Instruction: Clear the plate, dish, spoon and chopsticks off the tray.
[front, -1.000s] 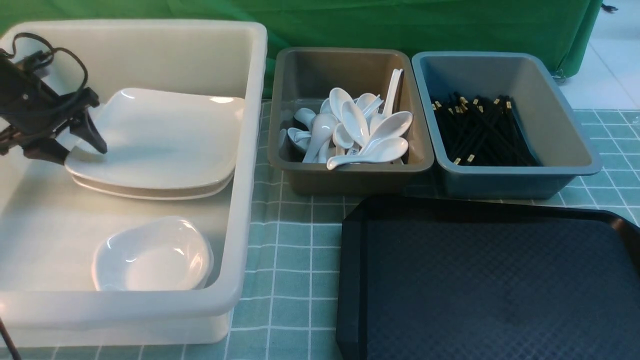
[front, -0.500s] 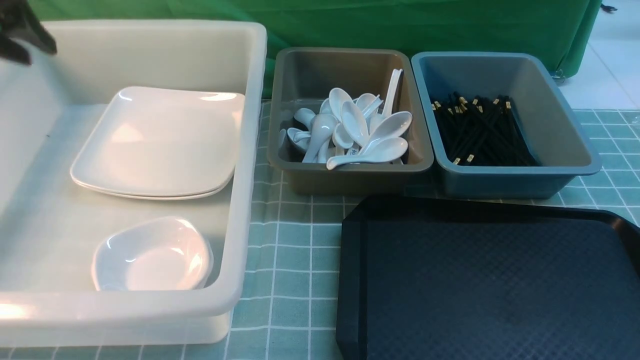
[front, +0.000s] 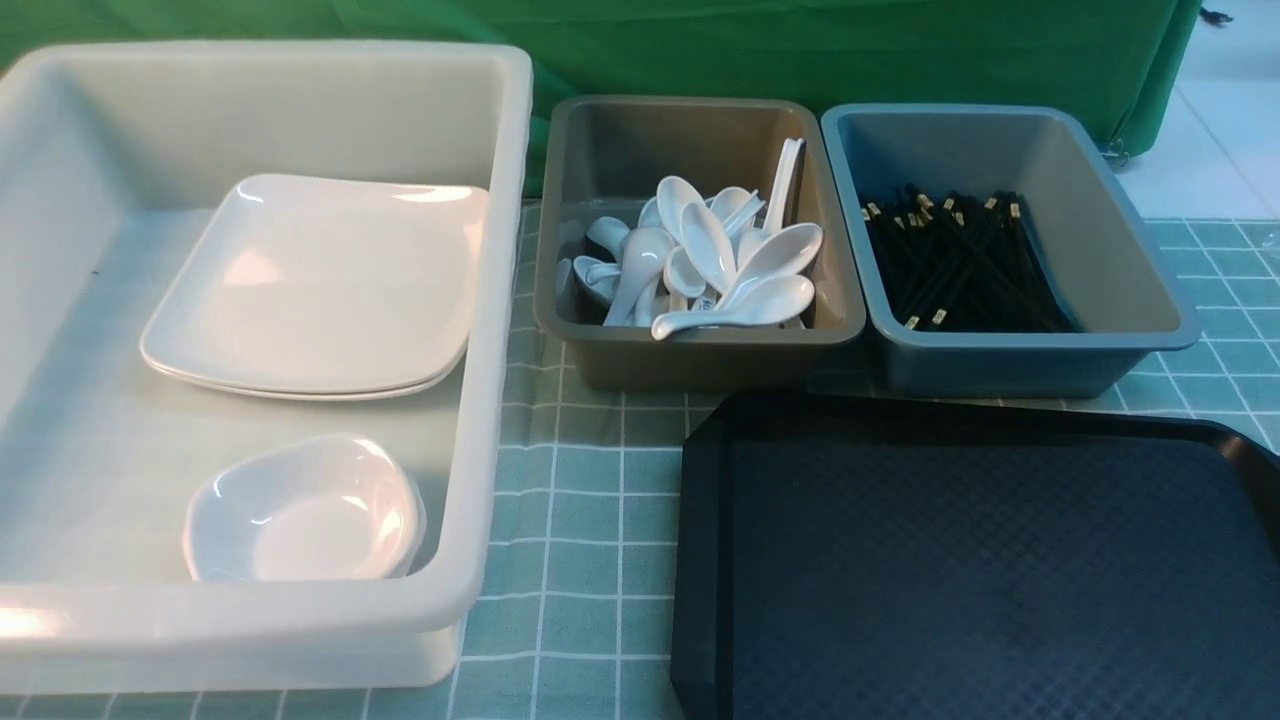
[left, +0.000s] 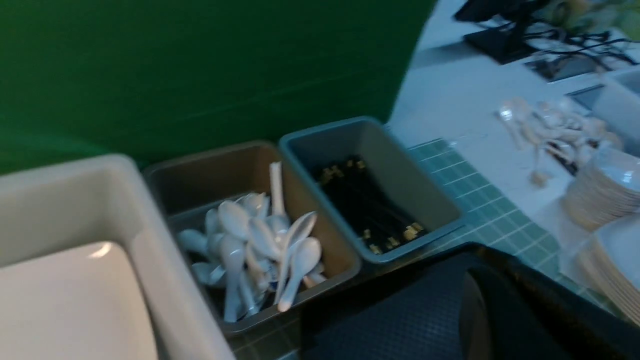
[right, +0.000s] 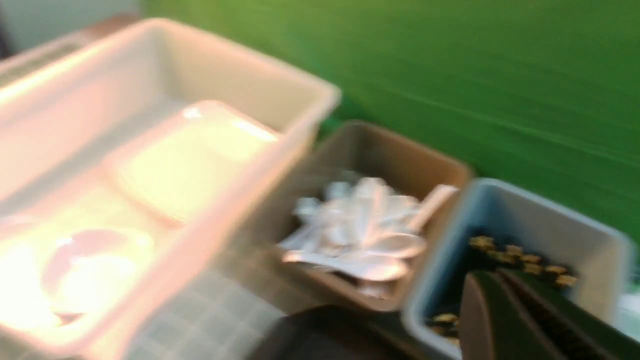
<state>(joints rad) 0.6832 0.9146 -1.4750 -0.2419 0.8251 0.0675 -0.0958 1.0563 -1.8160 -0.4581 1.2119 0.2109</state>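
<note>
**Tray bare; both claws closed, holding nothing**

You see the tray (front: 980, 570) at front right on the checked cloth (front: 580, 520), its textured surface carrying nothing. The plate (front: 315, 285) lies stacked in the white tub (front: 500, 300) at left, with a small white dish (front: 300, 510) nearer you in the same tub. Spoons (front: 710, 265) are heaped in the brown-grey bin (front: 690, 350); chopsticks (front: 955, 265) lie in the blue-grey bin (front: 1100, 340) beside it.

Neither arm appears in the front view. In the wrist views, the left gripper (left: 495, 310) shows as a dark closed shape over the tray, well apart from the plate. The right gripper (right: 505, 320), blurred, has its fingers together over the chopstick bin's near edge, gripping nothing.
</note>
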